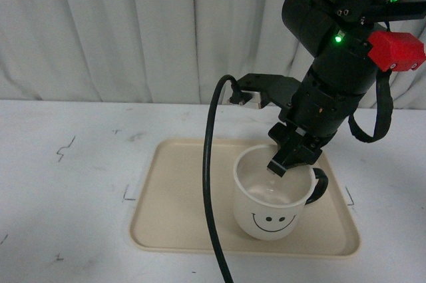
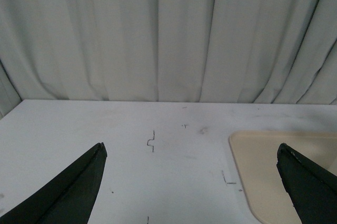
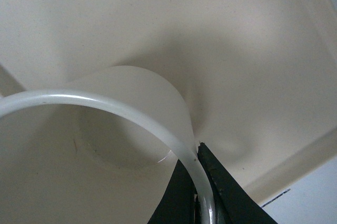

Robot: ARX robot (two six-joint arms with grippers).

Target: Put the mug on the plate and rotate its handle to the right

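1. Right claw point(image 1: 287, 160): its black fingers are clamped on the rim of the cream-white round mug with the black smiley face point(image 1: 269, 211). One finger is inside and one outside, at about 1 o'clock on the rim; the right wrist view point(image 3: 199, 153) shows the thin wall pinched between them.
2. This mug stands upright on the flat beige rectangular plastic tray point(image 1: 174, 193), a little right of its middle. Its glossy black loop handle point(image 1: 320, 186) points to about 3 o'clock, and the face looks toward 6 o'clock.
3. Left claw point(image 2: 190, 147): its fingers are spread wide and hold nothing, over the white desk point(image 1: 66, 190) beside the tray and well apart from the mug.
4. Judgement: placing and turning look done, so letting go is the risky part.
   - If the fingers rise before parting fully, the rim pinch could drag, tilt or twist the mug, swinging the handle off 3 o'clock.
   - A black cable point(image 1: 208, 183) hangs at the mug's 9 o'clock side; arm motion could swing it against the mug.
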